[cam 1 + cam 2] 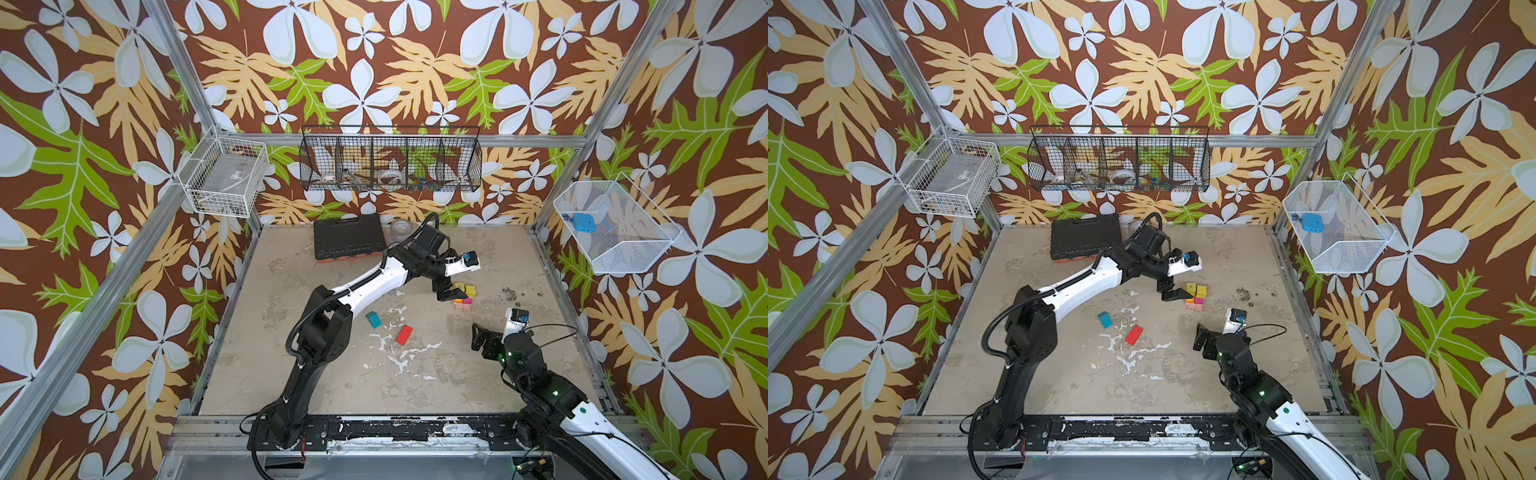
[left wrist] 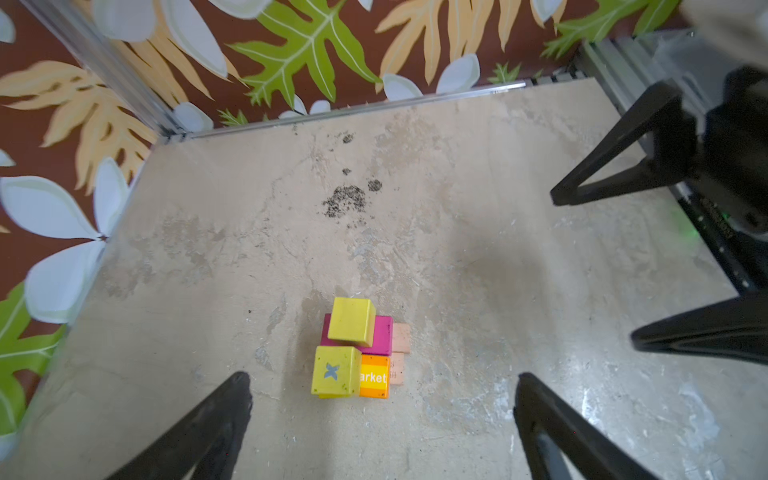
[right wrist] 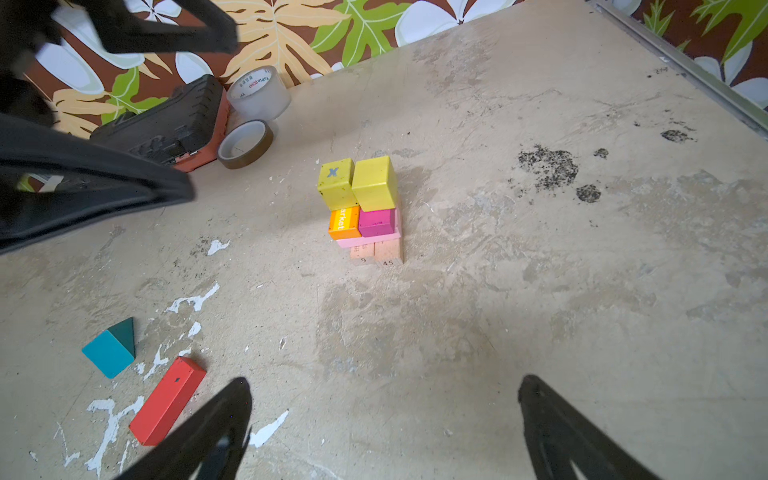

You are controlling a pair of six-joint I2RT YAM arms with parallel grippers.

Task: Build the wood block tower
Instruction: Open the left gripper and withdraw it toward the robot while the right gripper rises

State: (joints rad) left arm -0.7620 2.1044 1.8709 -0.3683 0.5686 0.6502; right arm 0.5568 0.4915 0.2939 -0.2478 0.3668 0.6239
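Near the wood block tower [image 3: 365, 208], left gripper [image 2: 382, 376] and right gripper [image 3: 385, 379] stand wide, apparently empty.

Wood block tower [image 3: 361, 208], top down: plain yellow wooden cube [image 3: 374, 183], yellow wooden cube with grey-blue X [image 3: 336, 185]; orange-and-yellow striped wooden block with white lettering [image 3: 344, 223], magenta wooden block [image 3: 376, 222]; pale pink wooden plank [image 3: 365, 241]; bare tan wooden blocks with black printed numbers [image 3: 388, 252]. Loose: teal wooden wedge [image 3: 109, 351], red wooden cuboid [image 3: 167, 400]. Table [image 3: 498, 291] mottled beige, white paint flecks, black speckled stains. Walls [image 1: 374, 62] brown, white flowers, green and tan leaves.
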